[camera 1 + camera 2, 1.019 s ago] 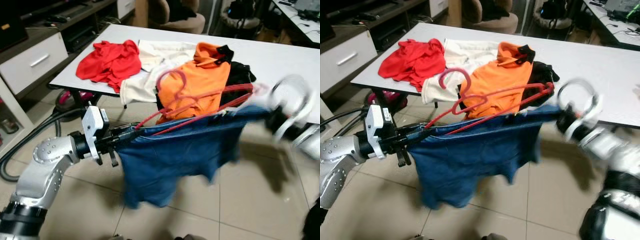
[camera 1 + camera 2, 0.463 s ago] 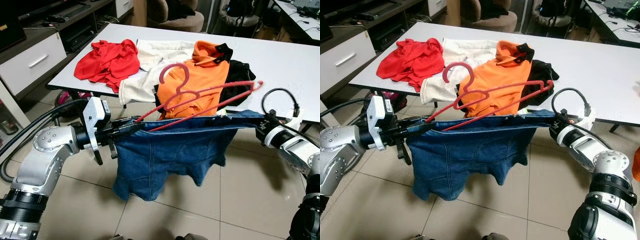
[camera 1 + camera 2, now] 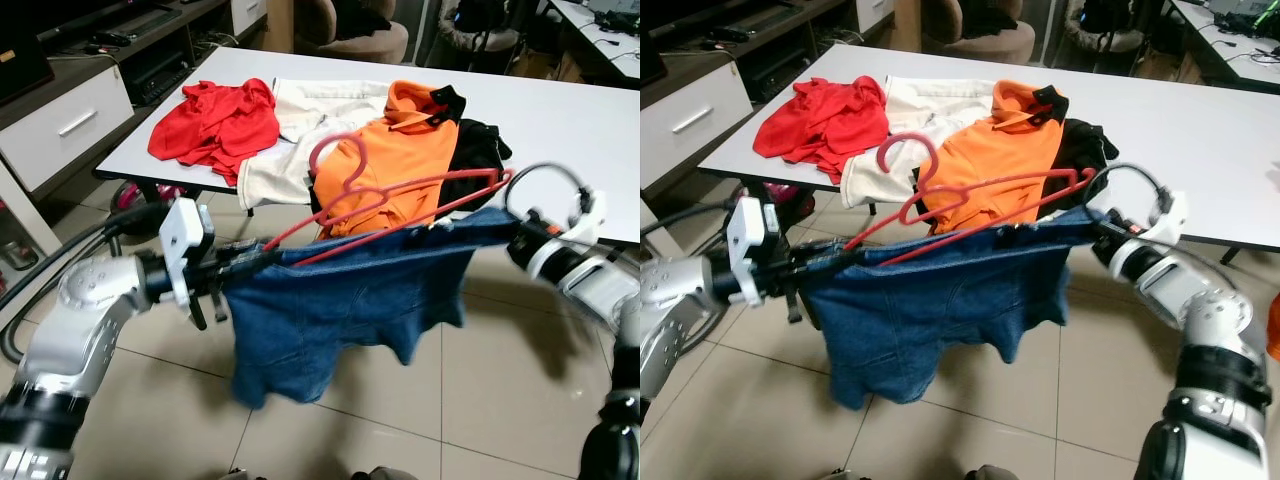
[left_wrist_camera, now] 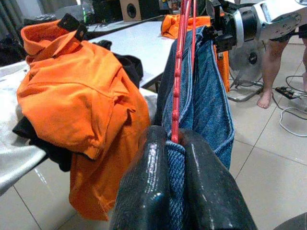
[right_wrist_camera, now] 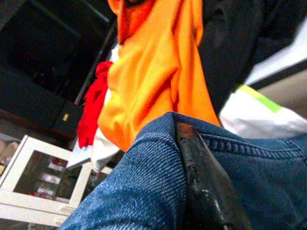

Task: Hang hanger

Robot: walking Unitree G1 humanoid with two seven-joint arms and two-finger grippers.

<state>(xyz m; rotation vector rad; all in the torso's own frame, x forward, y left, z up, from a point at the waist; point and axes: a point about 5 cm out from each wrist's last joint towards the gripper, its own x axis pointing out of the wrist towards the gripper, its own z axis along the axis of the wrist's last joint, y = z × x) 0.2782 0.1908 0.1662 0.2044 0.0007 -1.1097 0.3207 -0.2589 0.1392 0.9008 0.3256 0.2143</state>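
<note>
Denim shorts stretched between both arms, red hanger resting on top, in front of the counter.

Head views: the left end effector (image 3: 232, 275) pinches one end of the shorts (image 3: 340, 310) and the hanger (image 3: 385, 205); the right end effector (image 3: 1100, 235) holds the other end. Clothes lie on the counter (image 3: 560, 120) behind.
Left wrist view: fingers (image 4: 144, 191) pressed together on denim and the hanger's tip.
Right wrist view: one finger (image 5: 201, 187) lies against the waistband; beyond it, an orange shirt (image 5: 153, 81).
</note>
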